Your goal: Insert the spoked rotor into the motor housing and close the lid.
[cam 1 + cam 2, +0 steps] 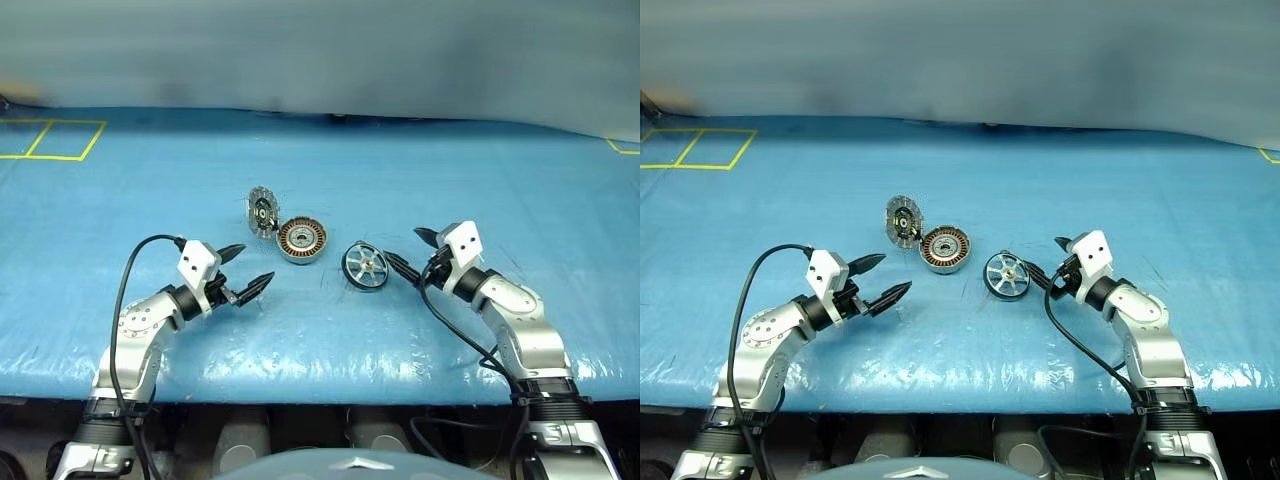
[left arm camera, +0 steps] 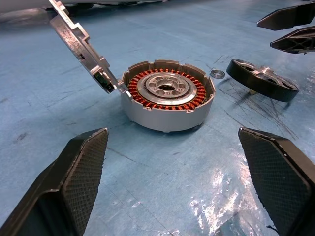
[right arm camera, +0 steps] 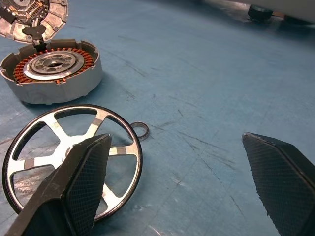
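Note:
The motor housing (image 1: 301, 240) lies on the blue table, its copper windings facing up. Its hinged lid (image 1: 262, 212) stands open, tilted up on the housing's left far side. The spoked rotor (image 1: 365, 266) lies tilted just right of the housing, apart from it. My left gripper (image 1: 252, 266) is open, low over the table, a short way left of and nearer than the housing, pointing at it. My right gripper (image 1: 404, 247) is open too, with one fingertip (image 3: 83, 172) close over the rotor's (image 3: 69, 157) right edge. Nothing is held.
A small loose metal ring (image 3: 140, 131) lies on the table beside the rotor. Yellow tape lines (image 1: 50, 140) mark the far left of the blue sheet. The table's front edge (image 1: 320, 385) runs just below both arms.

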